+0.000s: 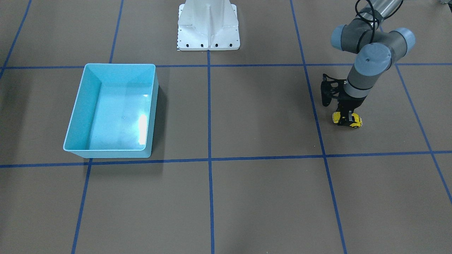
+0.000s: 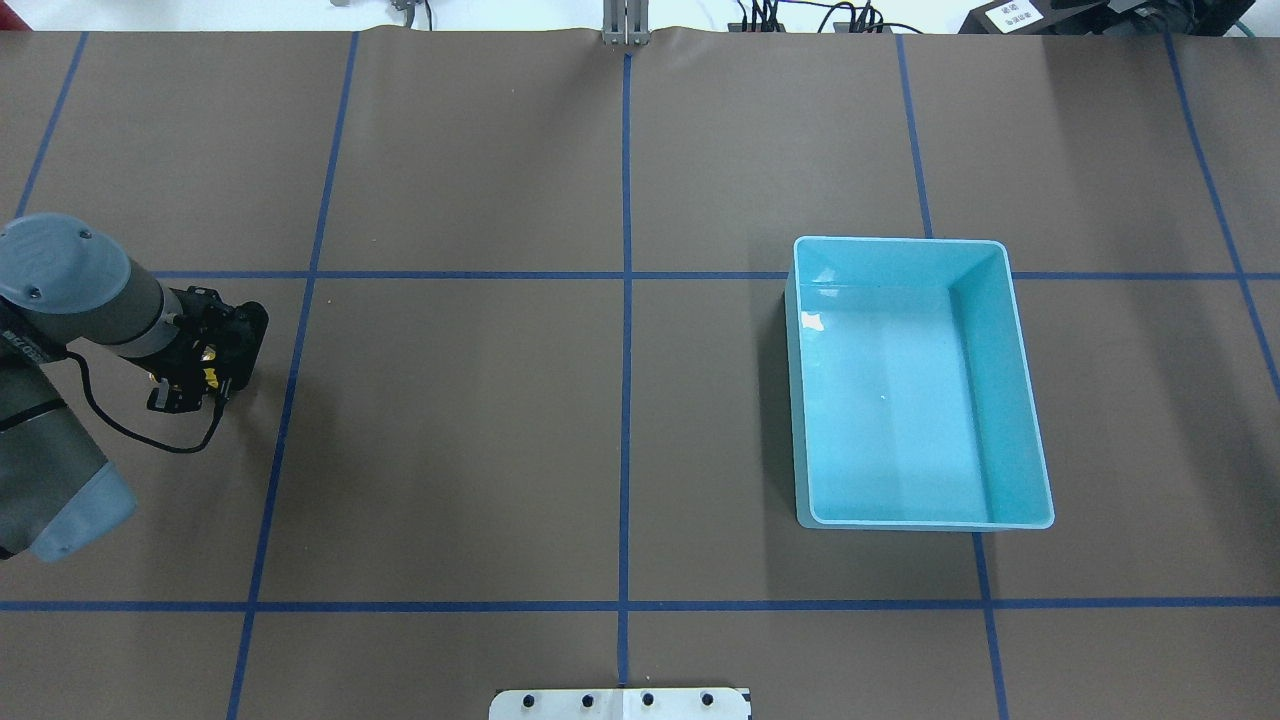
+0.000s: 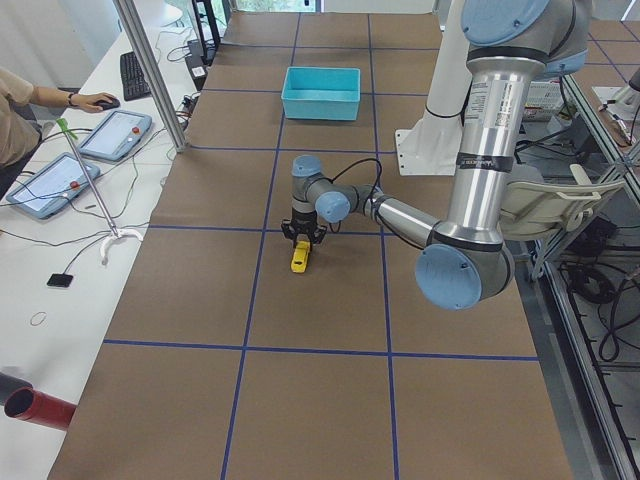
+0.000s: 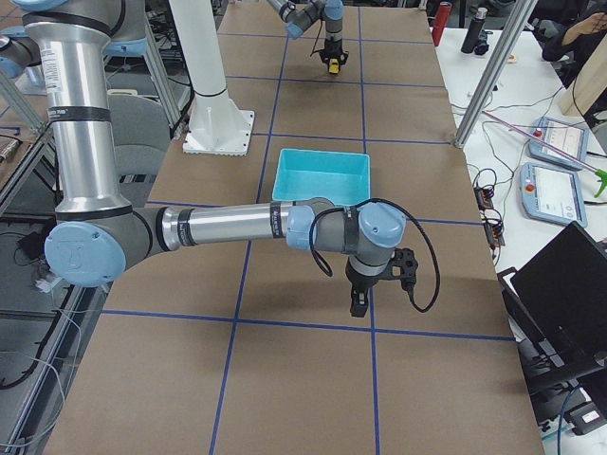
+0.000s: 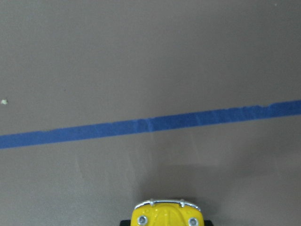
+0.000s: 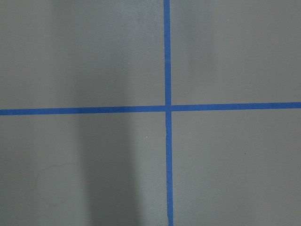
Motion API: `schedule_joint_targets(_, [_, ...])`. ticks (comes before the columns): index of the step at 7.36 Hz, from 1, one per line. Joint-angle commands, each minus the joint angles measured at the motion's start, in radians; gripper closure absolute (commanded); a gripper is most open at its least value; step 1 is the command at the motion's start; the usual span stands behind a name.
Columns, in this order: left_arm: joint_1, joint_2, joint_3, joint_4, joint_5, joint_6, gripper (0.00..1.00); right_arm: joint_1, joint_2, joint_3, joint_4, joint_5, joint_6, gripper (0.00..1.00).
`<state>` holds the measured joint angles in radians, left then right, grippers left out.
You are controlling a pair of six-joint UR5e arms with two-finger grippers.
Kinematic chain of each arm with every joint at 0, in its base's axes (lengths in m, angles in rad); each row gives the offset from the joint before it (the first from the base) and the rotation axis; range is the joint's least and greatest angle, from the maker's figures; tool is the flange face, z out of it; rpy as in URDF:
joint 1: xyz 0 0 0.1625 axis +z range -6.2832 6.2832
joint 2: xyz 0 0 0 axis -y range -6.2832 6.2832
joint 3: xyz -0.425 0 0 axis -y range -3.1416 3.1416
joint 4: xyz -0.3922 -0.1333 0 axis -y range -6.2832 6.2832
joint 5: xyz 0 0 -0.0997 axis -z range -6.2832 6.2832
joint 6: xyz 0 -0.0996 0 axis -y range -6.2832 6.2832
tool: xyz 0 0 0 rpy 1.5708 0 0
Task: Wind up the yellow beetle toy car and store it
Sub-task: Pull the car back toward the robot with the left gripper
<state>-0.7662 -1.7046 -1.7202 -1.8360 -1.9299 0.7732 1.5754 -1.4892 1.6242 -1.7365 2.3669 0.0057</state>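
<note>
Left claw (image 1: 348, 117) stands upright at the left end of the tabletop (image 2: 450, 450), lowered over the yellow beetle toy car (image 1: 356, 122), with a finger on either flank of the car's middle, so it is closed on the car. The car sits wheels down on the brown surface, inside the grid square just left of a blue tape line (image 2: 290, 400). In the left wrist view only its nose shows at the bottom edge, with a silver bumper and two headlights, facing another strip of tape that crosses ahead of it. At the middle of the tabletop's near edge, the white base plate (image 2: 620, 703) shows its row of bolts. Further right, the light blue bin (image 2: 900, 241) rests in the square right of the centre line, its long side running away from the robot and well apart from the car. Beyond the bin, the right claw (image 4: 358, 303) hangs pointing down above the tabletop, seen only from the side camera, so I cannot tell whether it is wide or narrow; its wrist camera looks straight down on a crossing of two tape lines
</note>
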Motion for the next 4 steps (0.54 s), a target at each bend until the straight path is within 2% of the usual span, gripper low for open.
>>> schedule_joint_targets(1, [-0.010,0.017,0.004,-0.012,-0.001,0.026,1.00,-0.002,0.004,-0.001,0.000,0.000,0.003,0.00])
schedule_joint_targets(4, [-0.019,0.036,0.002,-0.014,-0.012,0.034,1.00,-0.003,0.004,-0.001,0.000,0.000,0.004,0.00])
